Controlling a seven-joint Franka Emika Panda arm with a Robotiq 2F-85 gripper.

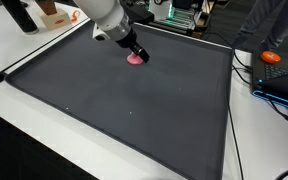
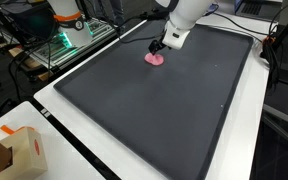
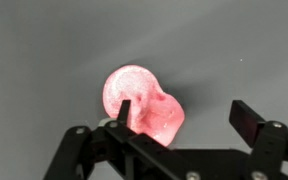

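Nearest you, in the wrist view, the gripper [image 3: 187, 118] stands with its jaws spread wide and nothing pinched between them. One finger [image 3: 124, 112] crosses in front of the pink lump [image 3: 142, 92], while the other hangs over bare dark mat [image 3: 44, 50]. The lump is rounded, glossy and faintly translucent, with an uneven lobe on one side. It lies directly below the tool, though you cannot tell whether the finger touches it.

Judge it light and probably soft or rubbery, so a hard squeeze may squash it or send it sideways. Take hold low, across the narrower middle, jaws centred.

In both exterior views the lump [image 1: 135, 60] [image 2: 155, 59] rests well inside the mat's border. Farther off — on the white table [image 2: 54, 105] — stand a cardboard box [image 2: 24, 150] and, in an exterior view, an orange object [image 1: 272, 58].
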